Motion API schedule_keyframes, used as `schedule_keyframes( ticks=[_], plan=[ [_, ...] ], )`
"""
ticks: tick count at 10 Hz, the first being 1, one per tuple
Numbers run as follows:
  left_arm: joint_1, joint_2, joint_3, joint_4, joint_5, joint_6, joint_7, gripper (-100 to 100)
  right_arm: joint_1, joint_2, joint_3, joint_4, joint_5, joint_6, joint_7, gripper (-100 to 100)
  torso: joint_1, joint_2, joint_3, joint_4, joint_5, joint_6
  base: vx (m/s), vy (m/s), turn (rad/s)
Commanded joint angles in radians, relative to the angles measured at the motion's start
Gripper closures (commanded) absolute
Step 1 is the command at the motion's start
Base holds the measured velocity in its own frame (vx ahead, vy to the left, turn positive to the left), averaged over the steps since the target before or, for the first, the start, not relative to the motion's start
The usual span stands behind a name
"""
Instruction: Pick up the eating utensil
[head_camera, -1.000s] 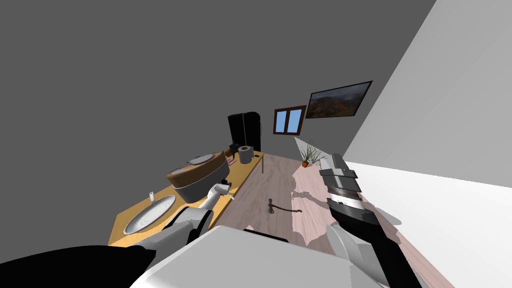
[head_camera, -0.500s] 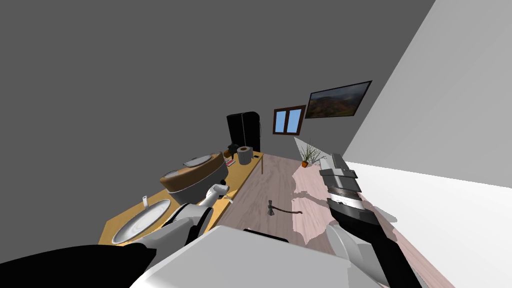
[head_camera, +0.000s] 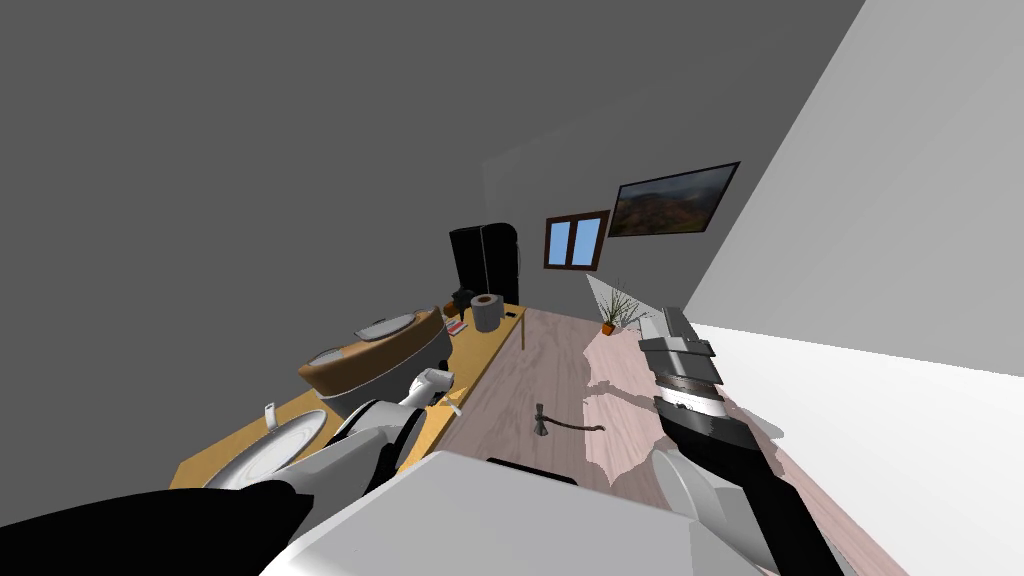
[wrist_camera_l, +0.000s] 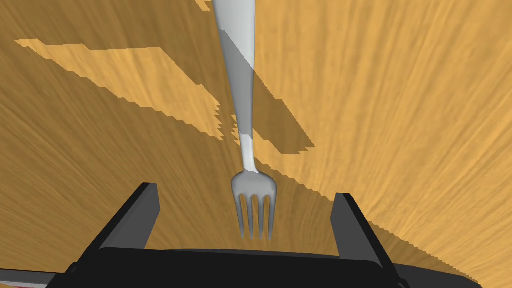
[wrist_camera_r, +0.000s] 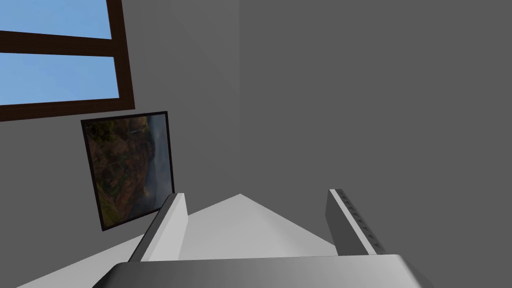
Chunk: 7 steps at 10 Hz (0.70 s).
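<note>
Our head camera looks forward, rolled, along the wooden counter (head_camera: 495, 345) on our left towards the far wall. Our left wrist camera sits close over that counter, facing along the fork (wrist_camera_l: 243, 100). Our right wrist camera tilts up at the far window (wrist_camera_r: 60, 65) and framed picture (wrist_camera_r: 130, 165), both shared with the head view.

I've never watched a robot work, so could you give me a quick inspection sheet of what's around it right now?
Surface: wooden counter, patchy shadows.
Job's things: grey fork lying flat on the counter.
Clutter: sink, brown-lidded pot, paper roll.
Claws: left claw open, fingers on either side of the tines, not touching; right claw open, raised aside.
Cables: nothing seen.
Surroundings: black fridge, window, picture, potted plant, small dark object on the floor.
</note>
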Motion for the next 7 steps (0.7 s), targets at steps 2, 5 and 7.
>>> schedule_keyframes(
  ticks=[2,5,7],
  plan=[
    [-0.022,0.005,-0.001,0.042,0.001,-0.002,-0.005,-100,0.0,0.0,0.0,0.0,0.0,0.0,0.0,0,0.0,0.001,0.0,0.0,0.0,0.0,0.017,-0.001,-0.003],
    [-0.007,-0.004,-0.008,0.06,-0.006,-0.034,0.011,-100,0.0,0.0,0.0,0.0,0.0,0.0,0.0,0,0.002,0.001,0.001,0.0,0.0,0.0,0.029,0.023,-0.013],
    [0.005,-0.01,-0.013,0.068,-0.012,-0.056,0.024,-100,0.0,0.0,0.0,0.0,0.0,0.0,0.0,0,0.002,0.0,0.0,0.0,0.001,0.0,0.049,0.032,-0.009]
  ],
)
